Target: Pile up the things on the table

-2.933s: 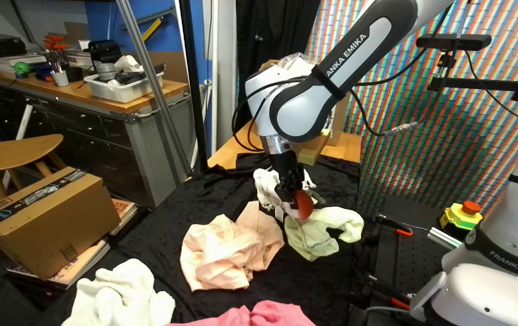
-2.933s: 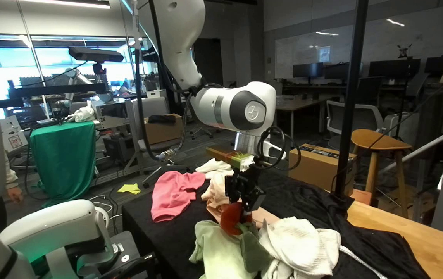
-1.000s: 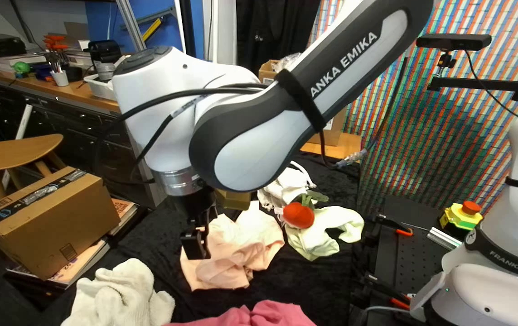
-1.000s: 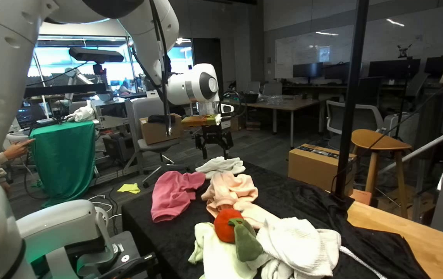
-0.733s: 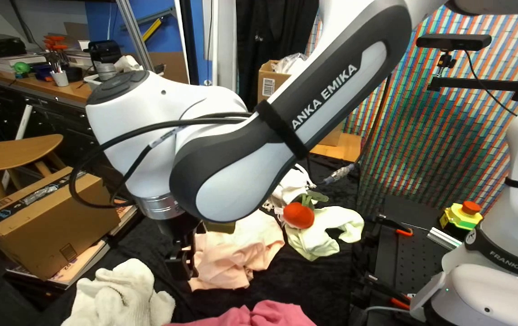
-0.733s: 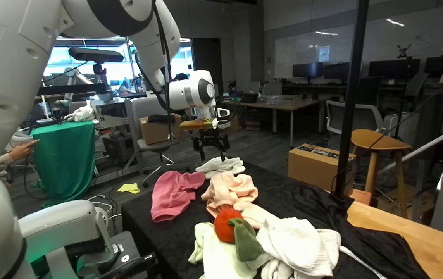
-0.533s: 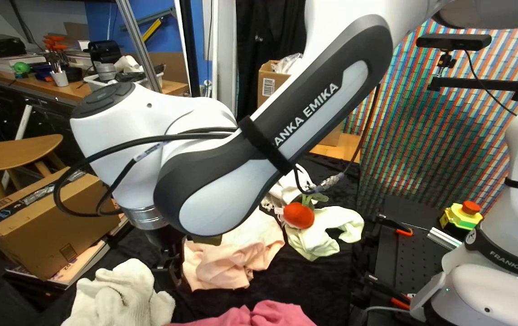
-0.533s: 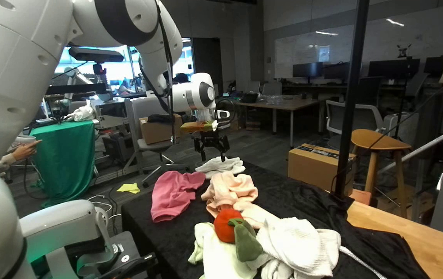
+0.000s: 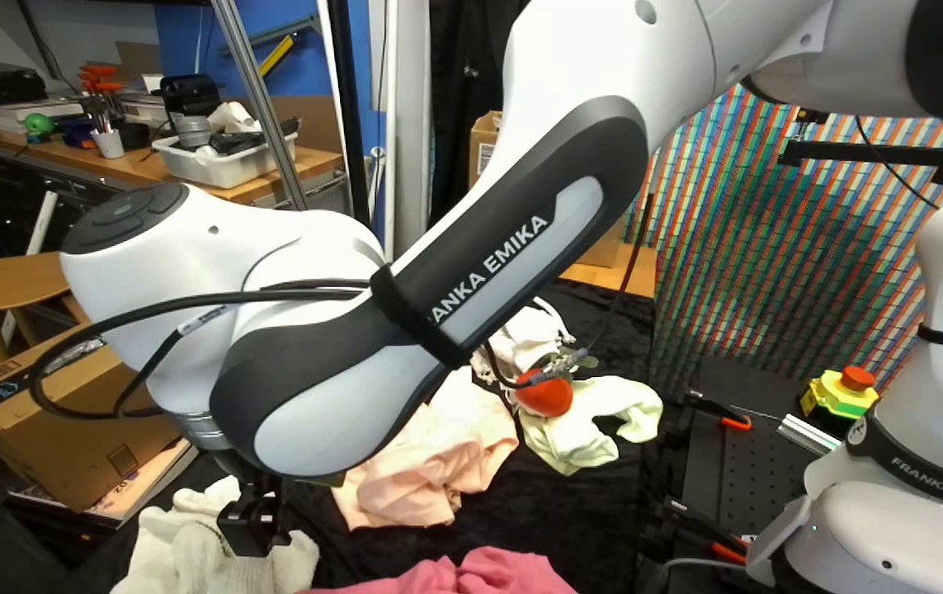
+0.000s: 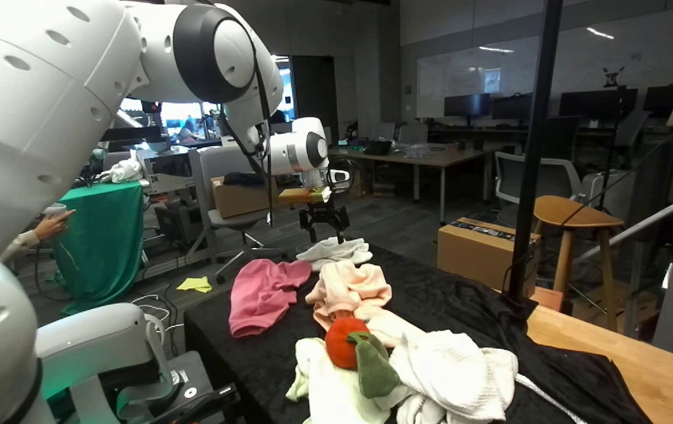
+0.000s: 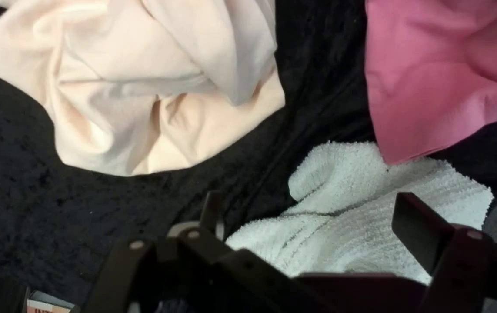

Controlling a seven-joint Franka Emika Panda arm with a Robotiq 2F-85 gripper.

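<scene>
My gripper (image 11: 311, 211) stands open over a fuzzy white cloth (image 11: 352, 221), nothing gripped between its fingers. An exterior view shows both fingertips well above that cloth (image 10: 336, 252), not touching it. A hot pink cloth (image 11: 439, 78) overlaps its edge in the wrist view. The crumpled peach cloth (image 10: 352, 288) lies close by on the black table (image 11: 100, 217). Farther along, a red-orange object (image 10: 341, 348) with a green part (image 10: 375, 372) rests on the pale green cloth (image 10: 336, 388). Beside them is a bunched white cloth (image 10: 454, 371) with a white cord (image 10: 548, 400).
A cardboard box (image 10: 477, 259) stands on the floor beyond the table. A black upright post (image 10: 533, 147) rises at the table's side, near a bare wooden edge (image 10: 654, 377). A second arm's base (image 9: 892, 528) and a yellow stop button (image 9: 842, 394) flank the table.
Earliest, my gripper was at the red-orange object. It has moved away past the peach cloth to over the fuzzy white cloth, leaving the object on the pale green cloth.
</scene>
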